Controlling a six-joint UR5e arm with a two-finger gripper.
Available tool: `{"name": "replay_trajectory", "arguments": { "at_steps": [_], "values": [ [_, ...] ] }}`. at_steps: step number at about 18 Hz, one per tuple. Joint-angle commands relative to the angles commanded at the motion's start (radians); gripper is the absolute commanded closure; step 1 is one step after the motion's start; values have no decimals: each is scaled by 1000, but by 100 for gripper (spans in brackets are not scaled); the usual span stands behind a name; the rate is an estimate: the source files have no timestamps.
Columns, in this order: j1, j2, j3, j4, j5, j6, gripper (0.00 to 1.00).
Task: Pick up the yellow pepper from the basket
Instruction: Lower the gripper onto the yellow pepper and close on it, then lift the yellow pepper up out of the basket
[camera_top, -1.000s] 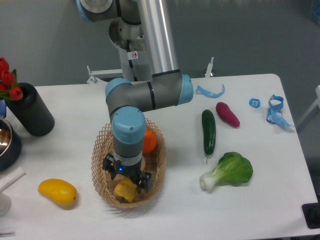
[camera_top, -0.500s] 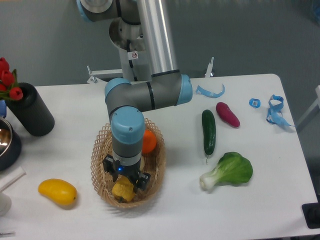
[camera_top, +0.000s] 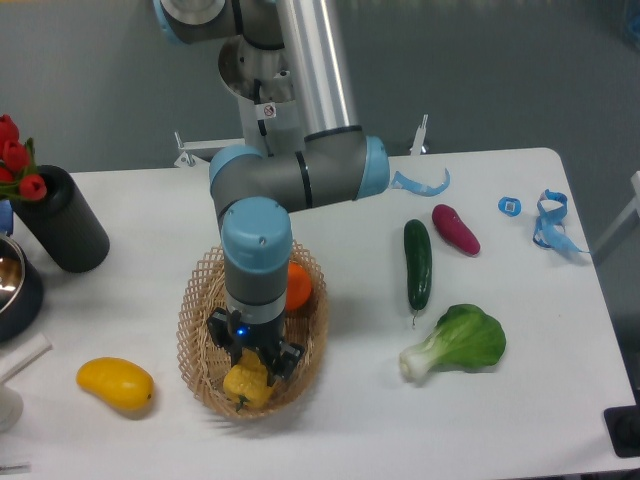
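Note:
The yellow pepper (camera_top: 246, 386) sits at the front of the oval wicker basket (camera_top: 192, 318), left of the table's middle. My gripper (camera_top: 251, 360) points straight down into the basket. Its two black fingers (camera_top: 284, 361) are closed against the pepper's sides, so it is shut on the pepper. The pepper's top is hidden under the gripper, and it looks low, at about rim height. An orange (camera_top: 299, 286) lies in the back of the basket, partly behind my wrist.
A smooth yellow mango-like fruit (camera_top: 115, 385) lies left of the basket. A cucumber (camera_top: 417, 263), a purple eggplant (camera_top: 455, 229) and a bok choy (camera_top: 458, 342) lie to the right. A black vase with tulips (camera_top: 62, 226) and a metal bowl (camera_top: 12, 284) stand at the left edge.
The fingers have closed in on the pepper. The wrist has risen slightly, and the basket has shifted a little to the left and forward.

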Motion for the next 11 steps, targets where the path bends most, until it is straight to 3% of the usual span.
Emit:
{"name": "replay_trajectory", "arguments": {
  "at_steps": [3,11],
  "values": [
    [38,26,22,-3,0,12,60],
    [196,43,25,-8,2,239,60]
  ]
}}
